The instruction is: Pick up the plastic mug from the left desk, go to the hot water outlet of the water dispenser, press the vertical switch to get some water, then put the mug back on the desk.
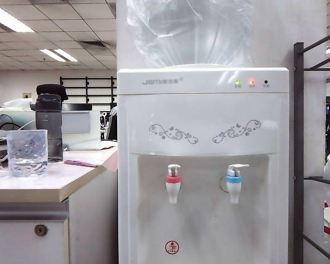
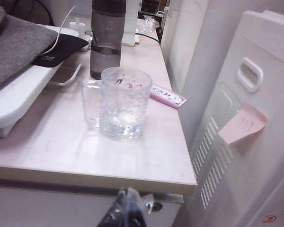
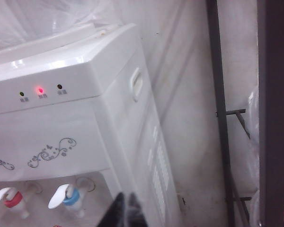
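The clear dimpled plastic mug (image 1: 26, 153) (image 2: 124, 101) stands upright on the cream top of the left desk (image 1: 44, 187) (image 2: 85, 158), its handle turned away from the water dispenser (image 1: 203, 110) (image 3: 61, 71). The hot water outlet (image 1: 173, 184) (image 3: 12, 201), a white tap with a red collar, carries the vertical switch (image 1: 174, 168). My left gripper (image 2: 128, 210) is shut and empty, hanging in front of the desk edge, short of the mug. Also shut and empty, my right gripper (image 3: 125, 210) sits by the dispenser's right front corner. Neither gripper shows in the exterior view.
A smoky-grey bottle (image 1: 49, 124) (image 2: 107, 38) stands behind the mug. A pink strip (image 1: 82, 163) (image 2: 166, 96) lies near the desk's right edge. The blue-collared tap (image 1: 235, 184) (image 3: 68, 198) is beside the red one. A dark metal rack (image 1: 302, 154) (image 3: 274, 118) stands right of the dispenser.
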`<state>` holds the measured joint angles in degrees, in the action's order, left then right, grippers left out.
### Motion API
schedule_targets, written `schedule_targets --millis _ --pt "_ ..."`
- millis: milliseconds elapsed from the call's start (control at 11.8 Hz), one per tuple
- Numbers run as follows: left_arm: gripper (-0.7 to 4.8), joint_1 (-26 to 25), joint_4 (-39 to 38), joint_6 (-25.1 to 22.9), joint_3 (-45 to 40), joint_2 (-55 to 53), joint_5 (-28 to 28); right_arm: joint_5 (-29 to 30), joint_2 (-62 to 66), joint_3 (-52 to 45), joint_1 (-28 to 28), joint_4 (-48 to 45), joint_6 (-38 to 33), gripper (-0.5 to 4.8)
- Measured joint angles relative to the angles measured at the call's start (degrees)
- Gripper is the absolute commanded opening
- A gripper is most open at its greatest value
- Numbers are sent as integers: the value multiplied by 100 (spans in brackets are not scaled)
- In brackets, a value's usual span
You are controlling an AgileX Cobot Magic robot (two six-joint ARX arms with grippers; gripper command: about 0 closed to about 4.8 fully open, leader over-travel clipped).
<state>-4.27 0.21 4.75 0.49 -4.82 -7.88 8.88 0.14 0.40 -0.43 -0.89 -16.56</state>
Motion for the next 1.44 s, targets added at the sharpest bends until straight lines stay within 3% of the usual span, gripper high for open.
schedule_targets --millis 84,169,338,422,591,844,1013,1182,1267,1351,1436 --pt "-5 0 0 0 0 0 2 -4 0 0 -2 0 37 8" --pt "186 2 0 0 0 0 7 -4 0 0 -2 0 39 312" --pt "433 0 210 20 31 0 17 334 0 11 -2 -149 120 338" --pt "479 2 236 20 83 -2 17 496 4 94 -2 -92 120 351" --pt "479 0 616 0 382 -4 39 844 2 911 2 -155 173 476" --pt "479 2 848 35 656 -186 39 870 229 1751 2 2 555 479" --pt "479 2 1237 149 942 -1126 -52 1283 977 2267 4 179 787 479" --pt "479 2 2328 129 1084 -2345 -57 1456 1563 2745 11 168 866 479" --pt "479 0 2811 122 1080 -3491 448 1475 2020 2968 299 83 894 479" --pt "479 -2 3403 -407 1080 -4562 866 1478 2579 2968 866 -15 916 479" --pt "479 -2 4183 -629 1084 -5278 1058 1362 2999 2968 1338 -330 920 479"
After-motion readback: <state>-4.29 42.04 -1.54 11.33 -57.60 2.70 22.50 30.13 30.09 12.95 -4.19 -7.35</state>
